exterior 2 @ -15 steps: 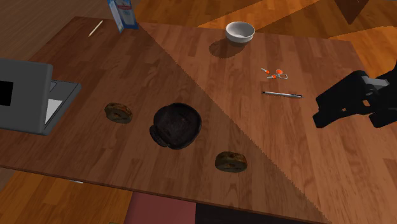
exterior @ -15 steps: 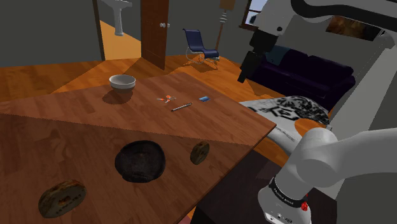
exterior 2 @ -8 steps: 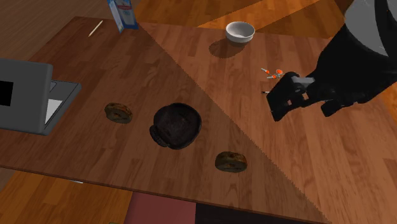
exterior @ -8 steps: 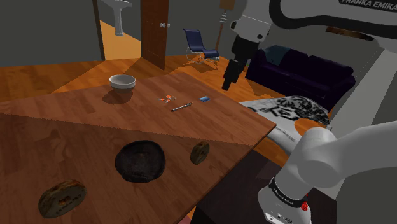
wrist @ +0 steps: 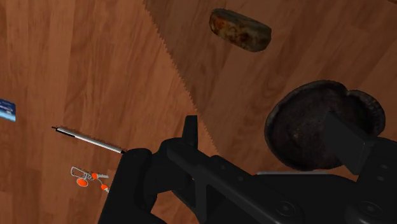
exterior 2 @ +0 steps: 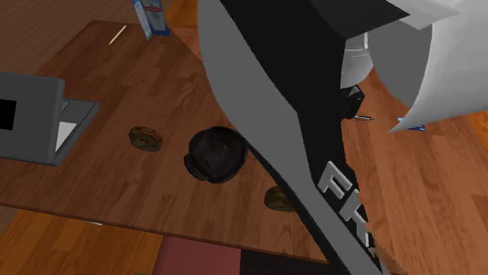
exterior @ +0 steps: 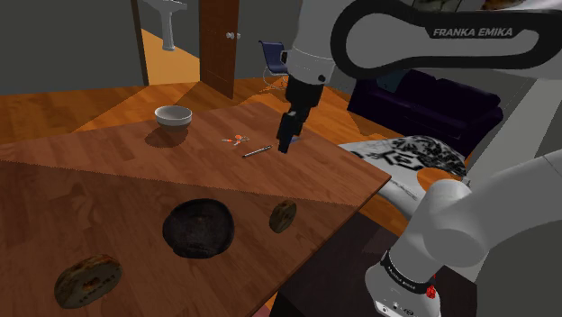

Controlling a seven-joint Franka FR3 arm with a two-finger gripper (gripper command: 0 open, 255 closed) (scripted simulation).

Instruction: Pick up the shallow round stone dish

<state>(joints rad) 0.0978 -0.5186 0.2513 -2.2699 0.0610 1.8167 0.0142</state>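
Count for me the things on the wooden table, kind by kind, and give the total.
Dark round dish: 1
White bowl: 1
Brown bagel-like rolls: 2
Pen: 1
Small orange item: 1
Small blue item: 1
Laptop: 1
Carton: 1
Thin stick: 1
Total: 10

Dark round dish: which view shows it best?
The shoulder view: the dark round dish lies whole and uncovered on the table. In the second exterior view the arm crosses right at its edge. In the wrist view the open gripper hides part of it.
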